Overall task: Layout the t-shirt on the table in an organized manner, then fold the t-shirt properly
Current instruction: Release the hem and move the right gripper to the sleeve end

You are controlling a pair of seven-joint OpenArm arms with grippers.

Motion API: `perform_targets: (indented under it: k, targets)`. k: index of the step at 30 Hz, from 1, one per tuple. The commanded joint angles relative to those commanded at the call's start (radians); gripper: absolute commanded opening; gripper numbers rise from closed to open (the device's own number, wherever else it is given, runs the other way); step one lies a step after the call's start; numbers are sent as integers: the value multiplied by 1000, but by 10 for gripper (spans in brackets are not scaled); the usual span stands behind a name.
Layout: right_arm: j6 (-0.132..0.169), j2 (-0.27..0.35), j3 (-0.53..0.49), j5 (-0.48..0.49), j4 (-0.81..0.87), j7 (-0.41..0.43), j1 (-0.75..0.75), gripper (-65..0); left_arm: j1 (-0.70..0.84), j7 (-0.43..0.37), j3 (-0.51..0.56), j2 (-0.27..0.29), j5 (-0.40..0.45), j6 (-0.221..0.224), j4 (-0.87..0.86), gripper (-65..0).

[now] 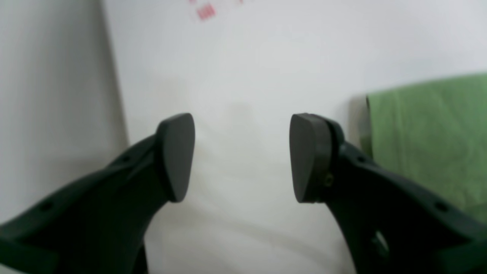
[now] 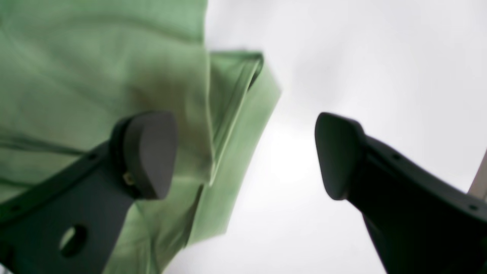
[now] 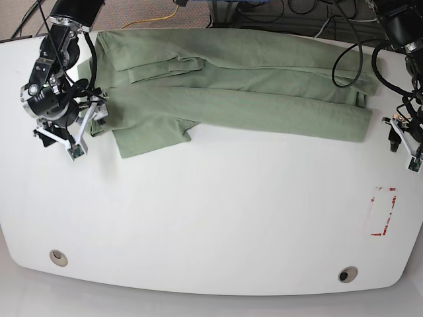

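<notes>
The pale green t-shirt (image 3: 231, 92) lies along the far side of the white table (image 3: 211, 218), folded into a long band with a sleeve flap sticking out at the base view's left. My right gripper (image 3: 76, 132) is open at that end. In the right wrist view, one finger of the right gripper (image 2: 243, 152) hangs over the t-shirt (image 2: 95, 68) and the other over bare table (image 2: 361, 57). My left gripper (image 3: 404, 148) is open over bare table just past the shirt's other end. In the left wrist view, the left gripper (image 1: 241, 152) holds nothing, and the t-shirt (image 1: 430, 144) lies off to its right.
A red tape rectangle (image 3: 384, 211) marks the table near the left gripper, and red tape (image 1: 206, 11) also shows ahead in the left wrist view. Two grommet holes (image 3: 58, 257) (image 3: 347, 273) sit near the front edge. Cables (image 3: 264, 16) run behind the table.
</notes>
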Motion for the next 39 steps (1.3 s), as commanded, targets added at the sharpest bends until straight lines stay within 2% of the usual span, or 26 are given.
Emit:
perform_targets:
  k: [4, 8, 12, 18, 26, 30, 39]
  targets:
    - [0, -58, 0, -2, -75, 3, 66, -105, 0, 0, 3, 12, 0, 0, 31, -274]
    - [0, -86, 0, -2, -173, 15, 123, -106, 0, 0, 3, 34, 3, 0, 31, -274]
    - [0, -118, 0, -2, -293, 89, 158, -108, 2, 0, 3, 37, 3, 0, 31, -274]
    - [0, -123, -2, -2, -466, 169, 209, -109, 9, 0, 3, 38, 3, 0, 31, -274]
    - [0, -118, -3, -3, -614, 261, 241, -109, 9, 0, 3, 38, 3, 0, 31, -274]
    - [0, -117, -3, -6, -663, 284, 242, -109, 9, 0, 3, 38, 3, 0, 29, -274]
    - [0, -129, -23, 0, -661, 285, 213, -113, 9, 0, 3, 38, 3, 0, 28, -274]
